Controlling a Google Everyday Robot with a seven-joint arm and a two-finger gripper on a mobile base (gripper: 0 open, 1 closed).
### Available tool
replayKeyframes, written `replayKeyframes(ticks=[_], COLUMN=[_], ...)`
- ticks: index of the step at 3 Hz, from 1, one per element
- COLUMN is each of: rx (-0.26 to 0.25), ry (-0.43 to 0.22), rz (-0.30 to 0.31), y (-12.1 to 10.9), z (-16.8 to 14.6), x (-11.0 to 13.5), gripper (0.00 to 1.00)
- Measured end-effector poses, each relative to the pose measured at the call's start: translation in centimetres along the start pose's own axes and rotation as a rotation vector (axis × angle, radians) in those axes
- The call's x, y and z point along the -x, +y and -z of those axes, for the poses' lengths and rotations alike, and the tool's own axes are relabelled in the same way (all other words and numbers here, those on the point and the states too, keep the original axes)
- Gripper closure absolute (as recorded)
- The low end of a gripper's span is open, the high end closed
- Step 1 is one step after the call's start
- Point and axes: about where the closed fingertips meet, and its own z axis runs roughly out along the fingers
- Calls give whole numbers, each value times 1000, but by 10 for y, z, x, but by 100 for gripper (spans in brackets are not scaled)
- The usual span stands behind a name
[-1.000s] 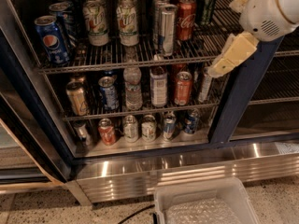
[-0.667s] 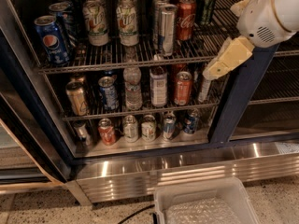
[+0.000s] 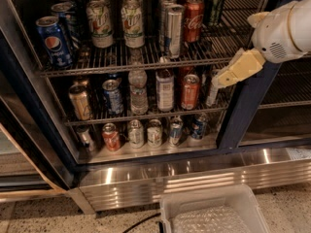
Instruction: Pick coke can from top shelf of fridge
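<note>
**Camera view, open fridge point(image 3: 243, 125), read left to right.** On the top shelf point(image 3: 121, 66) a blue Pepsi can point(image 3: 53, 41) stands at the left end. Next come two tall green-and-white cans point(image 3: 99, 23), then a slim silver can point(image 3: 173, 30). Just right of it and a little further back stands the coke can point(image 3: 194, 18), upright, white script facing out, with nothing touching it.

Further right, my gripper point(image 3: 221, 79) hangs in front of the dark blue door post. Its tip points down and left, near the right end of the middle shelf point(image 3: 146, 115). Compared with a second ago, the arm sits lower and the tip is slightly further down and left. The tip now lies below the top-shelf rail, well apart from the coke can. I judge the approach unfinished: I need to lift the tip above the rail and carry it left before any grasp. The gripper is fully open; it holds nothing.

**Below the shelves.** A stainless-steel base point(image 3: 194, 171) runs across the foot of the fridge, above a speckled floor point(image 3: 34, 212). A black cable point(image 3: 141, 223) lies on the floor, just left of a translucent plastic bin point(image 3: 167, 212).
</note>
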Motion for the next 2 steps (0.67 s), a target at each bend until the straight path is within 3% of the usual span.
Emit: replayKeyframes(ticks=[1,2], rx=[-5,-5], ry=[-93,-93], rz=[-6,-6], y=[-15,-15], z=[-20,-20], x=[6,6], gripper=[0,0])
